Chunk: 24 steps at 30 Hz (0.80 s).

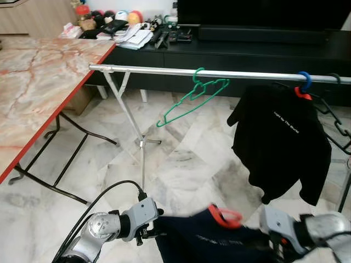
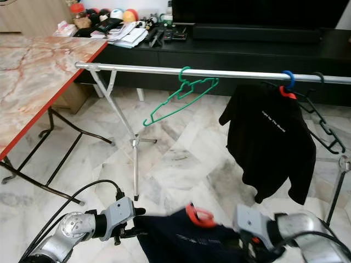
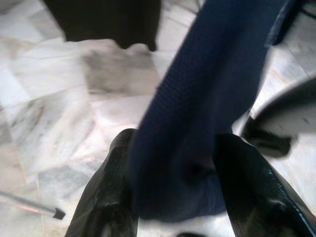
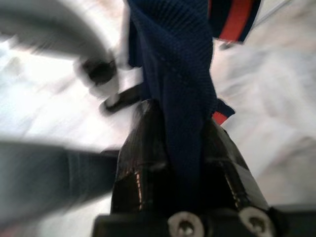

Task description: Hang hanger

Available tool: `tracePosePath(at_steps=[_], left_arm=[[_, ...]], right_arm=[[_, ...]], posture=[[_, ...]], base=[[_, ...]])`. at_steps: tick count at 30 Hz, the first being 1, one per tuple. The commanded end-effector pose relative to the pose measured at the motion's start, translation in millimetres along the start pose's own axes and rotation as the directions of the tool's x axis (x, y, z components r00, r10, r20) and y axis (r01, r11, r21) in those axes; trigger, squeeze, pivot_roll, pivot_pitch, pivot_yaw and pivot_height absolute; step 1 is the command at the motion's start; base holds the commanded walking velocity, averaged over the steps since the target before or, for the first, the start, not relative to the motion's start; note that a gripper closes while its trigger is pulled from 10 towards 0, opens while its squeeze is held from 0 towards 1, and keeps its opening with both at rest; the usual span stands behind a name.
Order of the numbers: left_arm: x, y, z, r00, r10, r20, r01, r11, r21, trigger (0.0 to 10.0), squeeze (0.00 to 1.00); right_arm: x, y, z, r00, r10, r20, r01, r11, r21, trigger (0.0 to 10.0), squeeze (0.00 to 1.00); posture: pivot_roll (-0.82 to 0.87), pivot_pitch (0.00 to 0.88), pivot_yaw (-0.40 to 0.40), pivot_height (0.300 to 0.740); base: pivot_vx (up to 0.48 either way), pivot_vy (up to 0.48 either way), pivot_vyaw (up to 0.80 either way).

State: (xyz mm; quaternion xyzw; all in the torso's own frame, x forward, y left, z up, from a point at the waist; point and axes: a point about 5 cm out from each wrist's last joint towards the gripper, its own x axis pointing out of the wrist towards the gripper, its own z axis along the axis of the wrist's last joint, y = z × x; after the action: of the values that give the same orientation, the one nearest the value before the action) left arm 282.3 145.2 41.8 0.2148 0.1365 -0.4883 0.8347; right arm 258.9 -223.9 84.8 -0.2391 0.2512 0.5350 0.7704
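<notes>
— Low down, head views: what did the grippers carry?
— A navy shirt [image 1: 203,241] with a red collar [image 1: 224,217], spread below the rail [image 1: 164,72], ready for lifting.
— Wrist views?
— Left gripper [image 3: 173,197] and right gripper [image 4: 185,163] each clamped on cloth.

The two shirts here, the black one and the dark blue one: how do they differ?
The black shirt hangs from the rail; the dark blue shirt is held low between the left gripper and right gripper. Black bears white lettering; blue has red trim. Black sits on a blue hanger.
</notes>
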Motion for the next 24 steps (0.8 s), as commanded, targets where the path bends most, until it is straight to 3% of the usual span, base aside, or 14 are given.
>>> tracePosePath(at_steps=[1,3,8,14,18,24], left_arm=[[-4.7,1.7,-6,0.999,0.045,-0.008,-0.045,0.998,-0.045,10.0,0.0],[-6.1,9.6,-3,0.989,0.145,0.029,-0.141,0.985,-0.096,10.0,0.0],[-3.7,11.9,6,0.969,0.227,0.1,-0.208,0.963,-0.174,10.0,0.0],[-1.4,7.6,8,0.971,0.211,0.109,-0.195,0.971,-0.136,10.0,0.0],[-2.3,10.2,8,0.971,0.22,0.093,-0.21,0.972,-0.106,10.0,0.0],[-3.7,13.0,10,0.964,0.245,0.1,-0.23,0.964,-0.135,10.0,0.0]], right_arm=[[-5.8,-13.2,7,0.99,-0.126,0.059,0.127,0.992,-0.007,10.0,0.0],[-3.5,-10.5,10,0.988,-0.119,0.096,0.115,0.992,0.047,10.0,0.0],[5.9,2.6,6,0.994,-0.068,0.085,0.065,0.997,0.033,10.0,0.0],[14.0,8.2,6,0.995,-0.035,0.094,0.032,0.999,0.036,10.0,0.0],[14.4,10.5,6,0.996,-0.025,0.091,0.021,0.999,0.037,10.0,0.0],[17.3,11.8,7,0.996,-0.012,0.092,0.009,1.0,0.03,10.0,0.0]], posture=[[-0.07,0.189,0.037,0.74],[-0.07,0.186,0.032,0.74],[-0.06,0.187,0.029,0.74],[-0.07,0.188,0.033,0.74],[-0.06,0.183,0.034,0.74],[-0.06,0.171,0.034,0.74]], base=[[0.0,0.0,-0.51],[0.0,0.0,-0.67],[0.0,0.0,-0.67],[0.0,0.0,-0.67],[0.0,-0.403,-0.7],[0.0,-0.08,-0.71]])
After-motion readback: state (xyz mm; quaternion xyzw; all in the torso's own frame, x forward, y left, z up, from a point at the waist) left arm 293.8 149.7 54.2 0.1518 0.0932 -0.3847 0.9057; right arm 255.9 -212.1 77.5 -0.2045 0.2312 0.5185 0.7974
